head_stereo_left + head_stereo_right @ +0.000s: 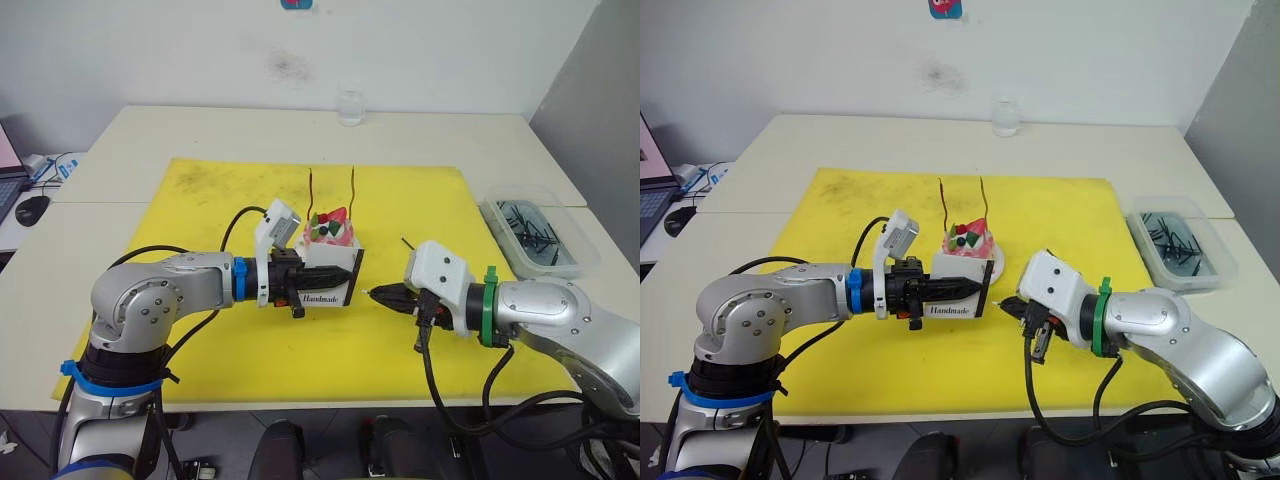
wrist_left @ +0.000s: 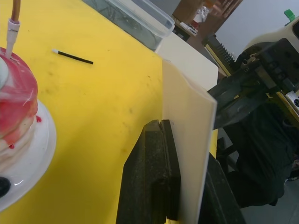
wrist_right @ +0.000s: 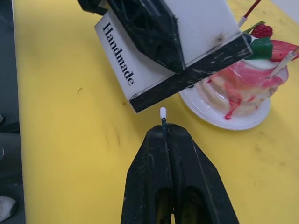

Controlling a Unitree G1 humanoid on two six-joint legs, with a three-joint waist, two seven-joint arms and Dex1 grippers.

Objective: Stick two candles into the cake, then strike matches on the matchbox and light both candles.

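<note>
Left eye view: a yellow mat (image 1: 200,200) covers the pale table (image 1: 150,130). A clear bin (image 1: 540,236) of dark sticks sits at the right. The cake (image 1: 330,232) stands mid-mat with both candles (image 1: 311,190) upright in it. Just in front, the left gripper (image 1: 335,276) is clamped on the matchbox (image 1: 322,292), strip edge facing right. The right gripper (image 3: 163,128), pinched closed on a match (image 3: 162,115), holds its white tip near the strip. Another match (image 2: 72,56) lies right of the cake.
</note>
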